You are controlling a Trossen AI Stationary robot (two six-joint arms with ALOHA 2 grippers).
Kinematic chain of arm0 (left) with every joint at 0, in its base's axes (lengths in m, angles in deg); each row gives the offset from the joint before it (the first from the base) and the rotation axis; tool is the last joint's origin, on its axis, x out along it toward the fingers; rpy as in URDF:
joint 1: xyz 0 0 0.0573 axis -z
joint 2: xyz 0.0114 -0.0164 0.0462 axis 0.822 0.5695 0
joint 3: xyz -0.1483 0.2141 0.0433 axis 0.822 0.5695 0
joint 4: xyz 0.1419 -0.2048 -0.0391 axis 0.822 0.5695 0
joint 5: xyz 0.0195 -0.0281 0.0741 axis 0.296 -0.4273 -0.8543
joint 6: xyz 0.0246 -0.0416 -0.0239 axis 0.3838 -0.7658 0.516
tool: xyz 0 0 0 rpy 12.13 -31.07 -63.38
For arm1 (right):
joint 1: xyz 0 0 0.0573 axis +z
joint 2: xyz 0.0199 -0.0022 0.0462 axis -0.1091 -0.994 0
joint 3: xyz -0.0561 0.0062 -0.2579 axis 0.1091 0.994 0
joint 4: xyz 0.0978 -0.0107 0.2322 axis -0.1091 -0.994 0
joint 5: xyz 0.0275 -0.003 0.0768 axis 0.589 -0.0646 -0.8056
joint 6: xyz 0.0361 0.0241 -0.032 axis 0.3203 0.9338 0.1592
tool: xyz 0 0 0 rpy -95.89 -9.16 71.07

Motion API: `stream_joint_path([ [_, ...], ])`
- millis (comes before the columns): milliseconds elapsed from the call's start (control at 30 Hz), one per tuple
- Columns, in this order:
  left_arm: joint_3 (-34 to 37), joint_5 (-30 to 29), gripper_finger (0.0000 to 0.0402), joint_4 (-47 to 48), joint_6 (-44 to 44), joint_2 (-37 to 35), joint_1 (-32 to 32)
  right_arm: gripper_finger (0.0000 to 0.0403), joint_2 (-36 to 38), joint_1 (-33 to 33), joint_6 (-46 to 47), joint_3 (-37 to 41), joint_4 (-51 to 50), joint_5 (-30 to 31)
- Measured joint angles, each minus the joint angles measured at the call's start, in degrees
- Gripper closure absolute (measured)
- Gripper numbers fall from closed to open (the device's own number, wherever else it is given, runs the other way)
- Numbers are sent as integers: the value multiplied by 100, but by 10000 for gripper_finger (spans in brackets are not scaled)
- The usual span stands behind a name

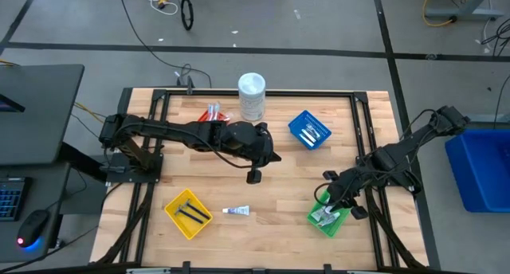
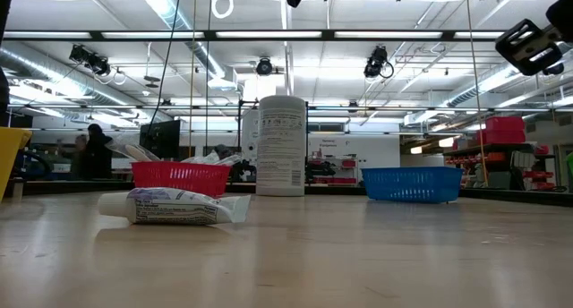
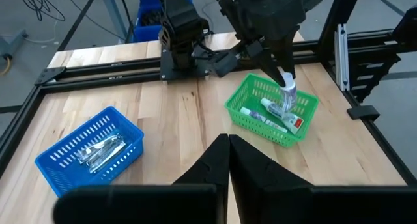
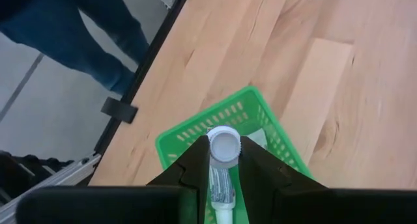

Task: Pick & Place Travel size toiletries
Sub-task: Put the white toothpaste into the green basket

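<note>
My right gripper (image 1: 330, 200) hangs over the green basket (image 1: 339, 224) near the table's right near corner, shut on a small white tube (image 4: 223, 148). Other white tubes (image 3: 270, 113) lie in that basket. My left gripper (image 1: 255, 177) is shut and empty above the table's middle. One more white tube (image 1: 236, 212) lies flat on the wood near the near edge. Thin black pieces (image 1: 191, 213) lie in the yellow basket (image 1: 177, 221). Grey packets (image 3: 98, 151) lie in the blue basket (image 1: 300, 122). My right gripper pinches the white tube between its two fingers just behind the round cap (image 4: 223, 144). The fingers (image 3: 279, 66) come from above, pointing down. The tube hangs below them, cap end up and other end down inside the green basket; whether it touches the tubes under it, I cannot tell.
A tall white cylindrical container (image 1: 252, 96) stands at the far edge, with a red basket (image 1: 213, 113) to its left. Black frame rails run along the table's edges. Bare wood lies between the baskets. A person's legs (image 4: 85, 28) stand beyond the table's edge.
</note>
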Motion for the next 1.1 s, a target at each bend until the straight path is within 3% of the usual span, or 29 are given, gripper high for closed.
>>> stream_joint_path([
  [233,0,0,397,4,-3,0,0,332,0,0,186,1,116,-2],
  [433,0,0,384,7,-4,0,0,332,0,0,214,1,130,0],
  [1100,0,0,395,-1,-262,0,0,333,575,-2,-111,4,-733,92],
])
